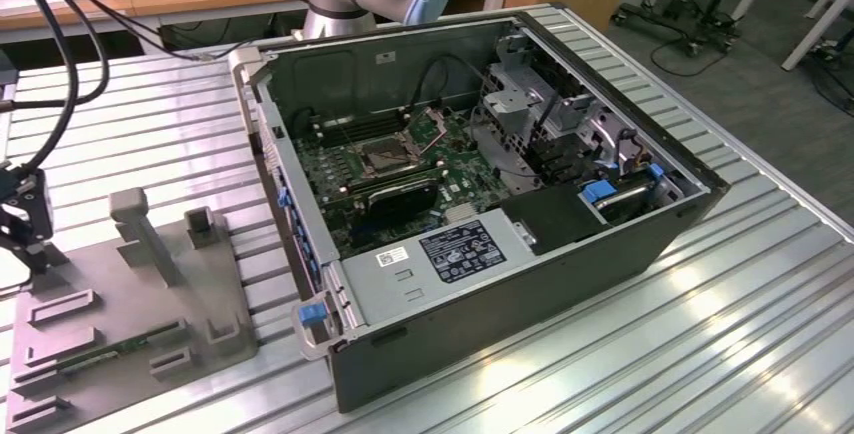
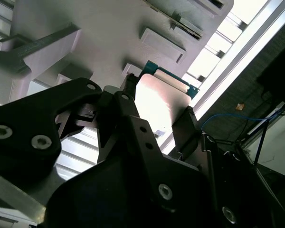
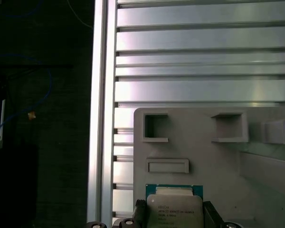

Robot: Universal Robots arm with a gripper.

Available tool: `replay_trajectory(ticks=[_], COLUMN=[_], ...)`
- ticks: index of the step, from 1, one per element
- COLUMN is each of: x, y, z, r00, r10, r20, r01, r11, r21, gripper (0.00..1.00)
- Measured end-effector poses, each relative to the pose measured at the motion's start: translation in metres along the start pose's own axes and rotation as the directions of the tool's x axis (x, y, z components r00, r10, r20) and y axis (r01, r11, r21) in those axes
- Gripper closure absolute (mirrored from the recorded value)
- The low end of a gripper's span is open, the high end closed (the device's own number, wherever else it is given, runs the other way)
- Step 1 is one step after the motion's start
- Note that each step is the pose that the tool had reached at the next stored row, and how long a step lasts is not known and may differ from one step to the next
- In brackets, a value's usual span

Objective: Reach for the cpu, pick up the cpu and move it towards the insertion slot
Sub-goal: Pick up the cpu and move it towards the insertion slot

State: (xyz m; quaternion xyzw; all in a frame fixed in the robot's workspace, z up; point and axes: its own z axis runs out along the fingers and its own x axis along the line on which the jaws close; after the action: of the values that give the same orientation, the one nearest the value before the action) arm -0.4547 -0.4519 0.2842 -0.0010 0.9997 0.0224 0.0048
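Black two-fingered gripper (image 3: 175, 219) is pinching the small, thin, square cpu (image 3: 175, 207) with its silvery metal lid and green board edge. Its fingers (image 3: 140, 216) are pressing against two opposite sides, as both wrist views are showing. The chip is sitting clear of the pale grey plastic tray (image 3: 204, 152), not resting on it. In the exterior view the gripper is hanging over that tray at the exterior view's left, well apart from the insertion slot (image 1: 378, 157). That slot is the square dark socket with a shiny metal frame, lying on the green circuit board (image 1: 327, 179) inside the open dark computer case (image 1: 534, 284) on the slatted aluminium table (image 1: 694, 354). Judging by its look, the cpu is weighing very little and behaving as a stiff, flat plate, so it is asking for only a light squeeze. Its smooth lid and thin rim are likely offering little friction, leaving it prone to slipping or tilting between the pads. The underside contacts are presumably fragile, so the bare edges at mid-length are looking like the right place to hold, and that is where the fingers are sitting.
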Motion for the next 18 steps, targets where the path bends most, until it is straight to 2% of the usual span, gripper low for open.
replay_trajectory(ticks=[18], x=[-0.0001], y=[0.0003], z=[-0.0075], r00=[1.0], r10=[0.0], r20=[-0.0002], r01=[0.0], r11=[1.0], r21=[0.0002], gripper=[0.45])
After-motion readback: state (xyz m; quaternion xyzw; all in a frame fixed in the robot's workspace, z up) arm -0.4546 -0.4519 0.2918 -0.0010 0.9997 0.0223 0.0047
